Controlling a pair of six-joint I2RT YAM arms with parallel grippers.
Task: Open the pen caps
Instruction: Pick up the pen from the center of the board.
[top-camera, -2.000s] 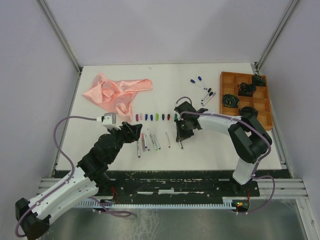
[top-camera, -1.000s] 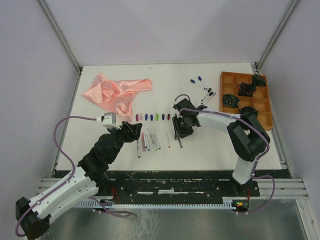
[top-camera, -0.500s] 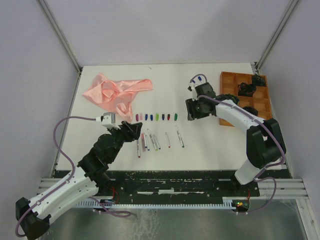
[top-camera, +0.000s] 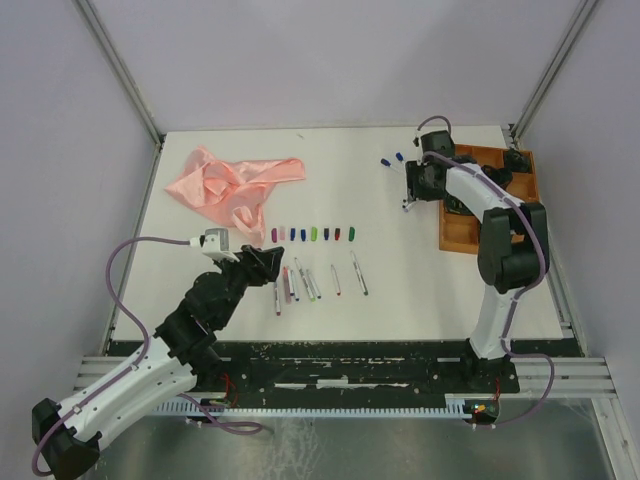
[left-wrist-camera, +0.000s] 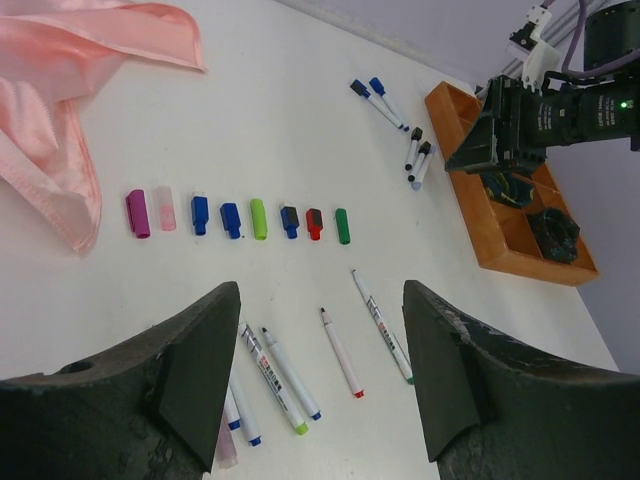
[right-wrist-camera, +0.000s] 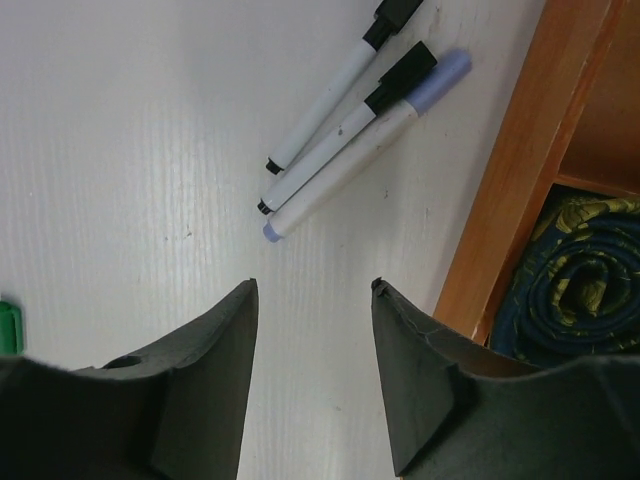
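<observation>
The right gripper (top-camera: 412, 192) had left the middle of the table (top-camera: 450, 290), where it hung by the bared pens (top-camera: 300, 283) 2 seconds before. It had swung out to the far right, beside the orange tray (top-camera: 528, 205). Its fingers stood apart with nothing between them, over bare tabletop just short of 3 capped pens (right-wrist-camera: 345, 130) lying side by side on a slant. Where it had been, a green cap (left-wrist-camera: 342, 225) now showed at the right end of the row. The left gripper (left-wrist-camera: 320, 295) had hardly shifted. It hung spread wide and empty up at the left of the bared pens.

The caps (top-camera: 313, 234) lay in 1 line of 8 running left to right across the table's middle, just beyond the bared pens and right of the pink cloth (top-camera: 230, 185). Each lay on its side, its long axis pointing away from the arms, across the row. Which end was open I could not tell. They were stubby: purple, pale pink, 2 blue, lime, dark blue, red, green.
</observation>
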